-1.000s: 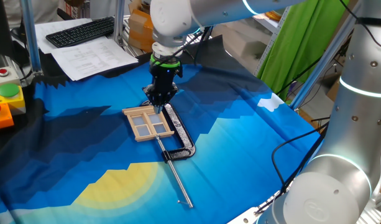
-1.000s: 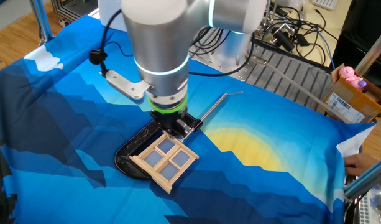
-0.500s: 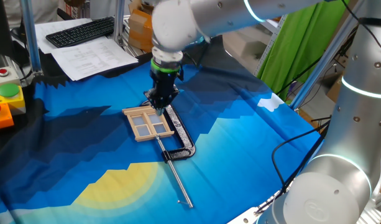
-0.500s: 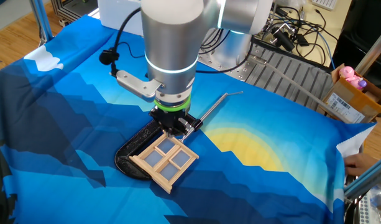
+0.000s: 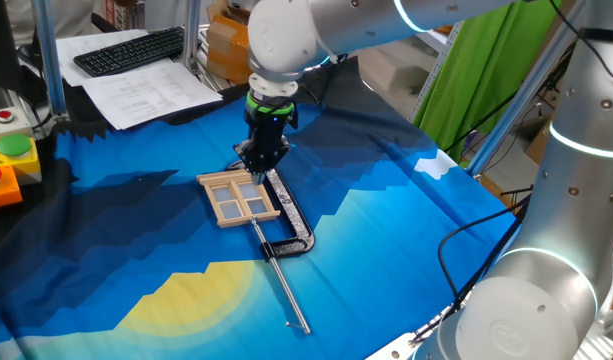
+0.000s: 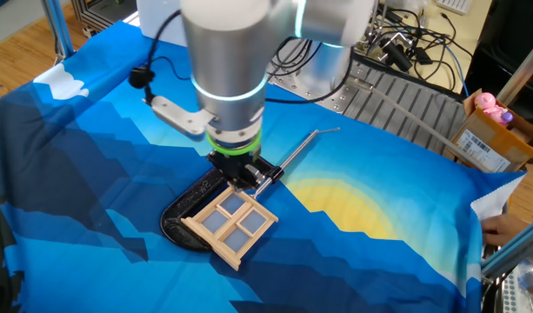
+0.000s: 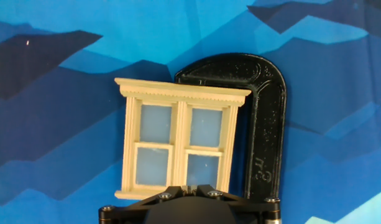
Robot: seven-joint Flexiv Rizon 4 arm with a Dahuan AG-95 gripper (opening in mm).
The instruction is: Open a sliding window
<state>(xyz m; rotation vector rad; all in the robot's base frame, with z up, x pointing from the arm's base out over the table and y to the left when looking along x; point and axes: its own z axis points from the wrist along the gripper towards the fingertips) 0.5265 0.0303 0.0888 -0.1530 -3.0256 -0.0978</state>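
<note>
The sliding window (image 5: 241,195) is a small pale wood frame with four panes, lying flat on the blue cloth. It also shows in the other fixed view (image 6: 231,222) and fills the middle of the hand view (image 7: 178,143). My gripper (image 5: 258,165) stands upright over the window's edge nearest the black clamp. In the other fixed view the gripper (image 6: 244,180) is low at that edge. In the hand view the gripper (image 7: 190,186) has its fingers pressed together at the middle of the window's bottom rail. Whether the tips touch the wood is hidden.
A black metal clamp (image 5: 291,225) lies under and beside the window, with a long silver rod (image 5: 286,290) running toward the table's front. A keyboard (image 5: 131,48), papers (image 5: 146,90) and a button box (image 5: 11,155) sit at the far left. Cables (image 6: 405,35) lie behind the arm.
The arm's upper joints have shifted slightly. The gripper stays at the same edge of the window, and the window and clamp have not moved.
</note>
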